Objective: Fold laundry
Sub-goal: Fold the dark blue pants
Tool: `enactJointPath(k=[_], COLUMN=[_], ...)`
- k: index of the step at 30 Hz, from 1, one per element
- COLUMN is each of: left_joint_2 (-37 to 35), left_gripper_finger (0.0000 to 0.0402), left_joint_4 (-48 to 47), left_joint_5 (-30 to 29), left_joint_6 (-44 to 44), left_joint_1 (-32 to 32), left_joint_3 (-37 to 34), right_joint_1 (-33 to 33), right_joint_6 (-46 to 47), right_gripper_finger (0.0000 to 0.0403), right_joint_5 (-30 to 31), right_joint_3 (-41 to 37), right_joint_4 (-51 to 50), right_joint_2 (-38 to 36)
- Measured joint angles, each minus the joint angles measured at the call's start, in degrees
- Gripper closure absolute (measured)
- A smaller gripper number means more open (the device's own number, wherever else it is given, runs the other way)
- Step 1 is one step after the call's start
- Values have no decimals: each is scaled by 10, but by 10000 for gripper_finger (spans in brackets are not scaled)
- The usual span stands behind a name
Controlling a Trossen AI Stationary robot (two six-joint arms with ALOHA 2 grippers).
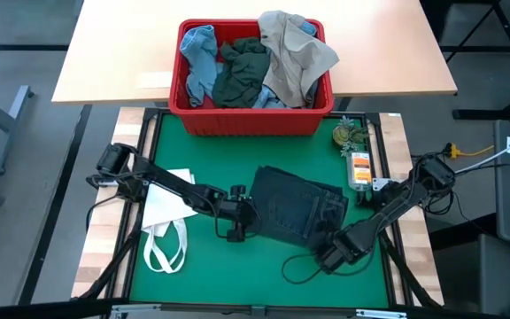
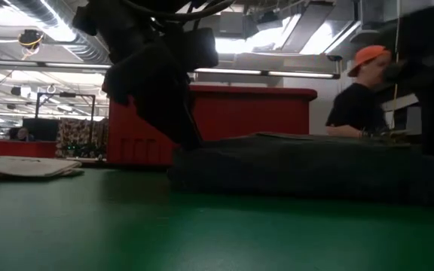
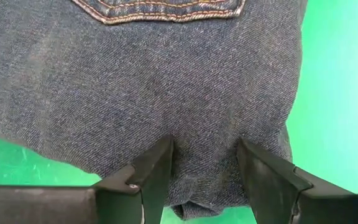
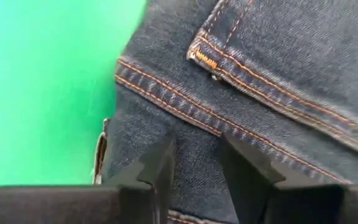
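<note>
Jeans folding in hand, both grippers open at the denim.

The jeans (image 1: 297, 211) lay folded at centre frame on the green mat (image 1: 220, 275); the left gripper (image 1: 240, 223) was open at their left edge and the right gripper (image 1: 333, 254) at the lower-right corner. Next probably called for lifting together and folding over.

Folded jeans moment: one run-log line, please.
left gripper: on folded dark navy denim jeans | right gripper: on jeans edge | red basket: other laundry

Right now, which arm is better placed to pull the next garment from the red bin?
Probably the left: its pincer at the dark navy denim jeans sits nearer the red plastic bin; right pincer is farther.
</note>
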Motion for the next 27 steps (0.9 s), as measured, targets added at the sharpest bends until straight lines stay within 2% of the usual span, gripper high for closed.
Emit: enactJointPath(k=[6,16,20,27], left_joint_2=[2,4,7,9], left_gripper_finger=[221,221,221,221], left_joint_4=[22,16,-3,-19], left_joint_5=[1,2,4,9], left_joint_6=[0,2,24,77], left_joint_1=[0,-2,-1,0], left_joint_3=[-17,-13,21,106], right_joint_1=[12,11,11,12], right_joint_6=[41,41,30,9], right_gripper_finger=[269,269,269,269], right_joint_5=[5,3,1,15], right_joint_3=[-52,-48,-12,97], right_joint_4=[53,48,-1,-175], right_joint_2=[-3,-1,2,4])
